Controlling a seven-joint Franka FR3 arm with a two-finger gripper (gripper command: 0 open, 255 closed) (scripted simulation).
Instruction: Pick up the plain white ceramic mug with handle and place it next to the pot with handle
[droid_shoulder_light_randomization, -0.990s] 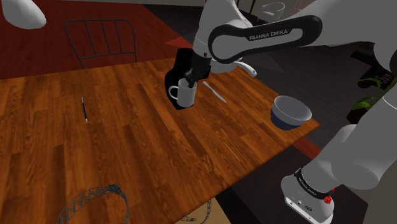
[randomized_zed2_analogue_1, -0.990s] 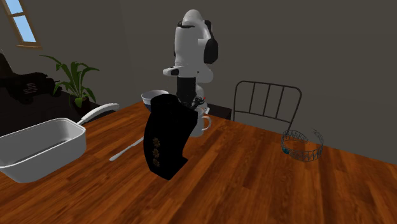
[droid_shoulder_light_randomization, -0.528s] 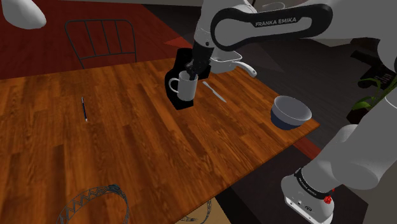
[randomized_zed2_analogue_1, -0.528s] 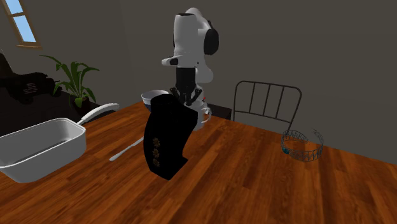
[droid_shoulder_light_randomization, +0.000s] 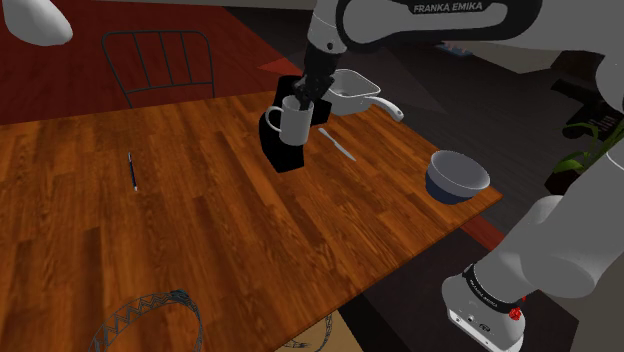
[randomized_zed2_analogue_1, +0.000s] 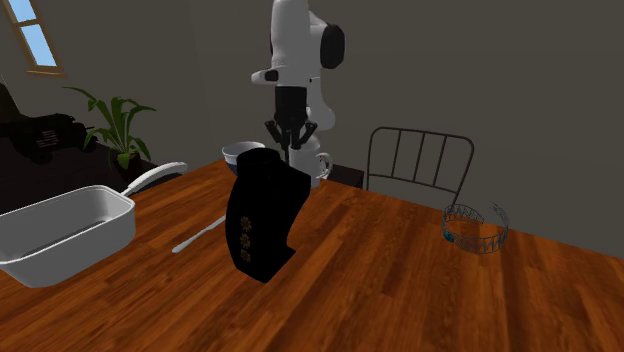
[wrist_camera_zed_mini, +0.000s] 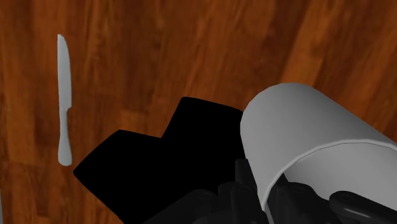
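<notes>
White mug (droid_shoulder_light_randomization: 297, 122) hangs in my gripper (droid_shoulder_light_randomization: 304, 99), clear of the wooden table (droid_shoulder_light_randomization: 150, 230). My fingers are closed on its rim, pinching the wall; in the wrist view the mug (wrist_camera_zed_mini: 305, 137) sits right against the gripper (wrist_camera_zed_mini: 286, 191), with the tabletop below it.

- Mug position: above the table's far side in the shoulder view, over a black bent block (droid_shoulder_light_randomization: 284, 156) that stands on the wood. In the second exterior view the block (randomized_zed2_analogue_1: 262, 215) hides only the lower left part of the mug (randomized_zed2_analogue_1: 322, 164).
- Pot (droid_shoulder_light_randomization: 350, 87): pale, with a long handle, just beyond the mug toward the shoulder view's right. In the second exterior view it (randomized_zed2_analogue_1: 60, 232) lies at the left, well apart from the block.
- Knife (droid_shoulder_light_randomization: 338, 146): flat on the table between block and pot handle; also in the wrist view (wrist_camera_zed_mini: 63, 95).
- Bowl (droid_shoulder_light_randomization: 457, 175): near the table's edge on the shoulder view's right.
- Pen (droid_shoulder_light_randomization: 132, 170): toward the shoulder view's left, well apart from the mug.
</notes>
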